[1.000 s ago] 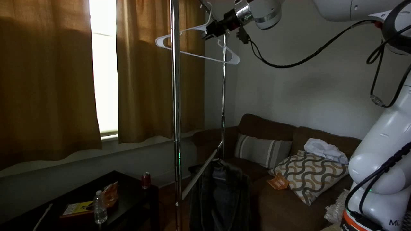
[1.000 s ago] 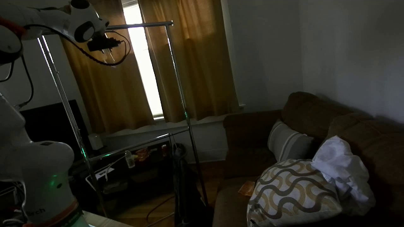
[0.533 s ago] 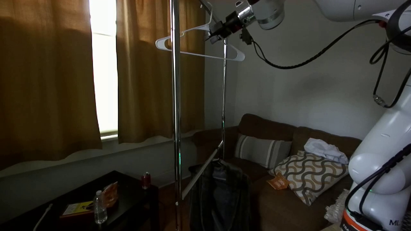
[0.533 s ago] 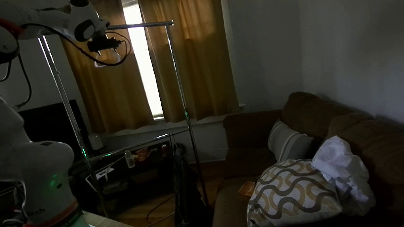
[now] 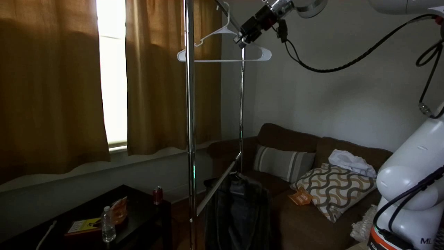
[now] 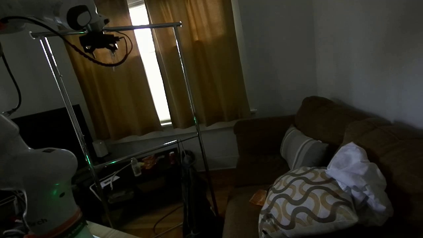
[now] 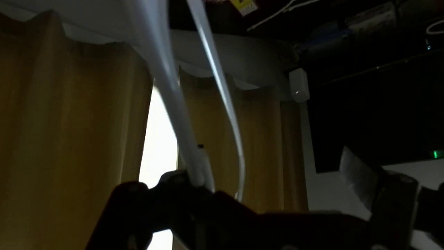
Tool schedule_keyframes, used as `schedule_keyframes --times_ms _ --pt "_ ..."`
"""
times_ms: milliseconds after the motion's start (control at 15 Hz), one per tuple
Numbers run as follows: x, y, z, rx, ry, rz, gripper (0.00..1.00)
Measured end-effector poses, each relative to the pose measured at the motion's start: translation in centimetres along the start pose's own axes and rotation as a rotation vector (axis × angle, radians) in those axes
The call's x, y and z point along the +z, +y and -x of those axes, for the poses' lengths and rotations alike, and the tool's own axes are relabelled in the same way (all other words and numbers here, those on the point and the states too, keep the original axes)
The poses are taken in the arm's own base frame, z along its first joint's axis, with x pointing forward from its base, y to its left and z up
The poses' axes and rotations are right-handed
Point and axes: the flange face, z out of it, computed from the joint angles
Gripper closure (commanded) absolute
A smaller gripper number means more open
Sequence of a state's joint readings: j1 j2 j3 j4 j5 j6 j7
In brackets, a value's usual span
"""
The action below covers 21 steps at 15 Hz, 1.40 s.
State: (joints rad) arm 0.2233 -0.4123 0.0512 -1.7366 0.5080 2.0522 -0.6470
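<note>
Hanger (image 5: 224, 31) on rail (image 6: 148, 26) | hand (image 7: 277, 166) spread wide | bottle (image 5: 108, 227), can (image 5: 158, 196) on table (image 5: 135, 198), unclear if full

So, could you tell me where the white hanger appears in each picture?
In an exterior view: the white hanger is upper middle, partly behind a metal post.
In an exterior view: the hanger is upper left, thin and faint, below the end effector.
In the wrist view: part of the hanger shows as pale strips, from the top edge toward lower middle.
Shared landmark: the bright window between brown curtains.
</note>
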Motion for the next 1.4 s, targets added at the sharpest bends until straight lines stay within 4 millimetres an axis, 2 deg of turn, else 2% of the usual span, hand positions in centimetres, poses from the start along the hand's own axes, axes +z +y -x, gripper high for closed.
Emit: schedule_keyframes --times_ms 267,533,1133,1400 --pt "-2.7 -0.8 1.8 0.018 -0.116 -0.024 0.0" --pt "-4.5 -0.7 3.5 0.051 -0.207 -0.015 0.0" --pt "-5.6 -0.8 6.0 0.099 -0.328 -0.045 0.0" --pt "-6.7 -0.5 6.7 0.073 -0.348 0.004 0.0"
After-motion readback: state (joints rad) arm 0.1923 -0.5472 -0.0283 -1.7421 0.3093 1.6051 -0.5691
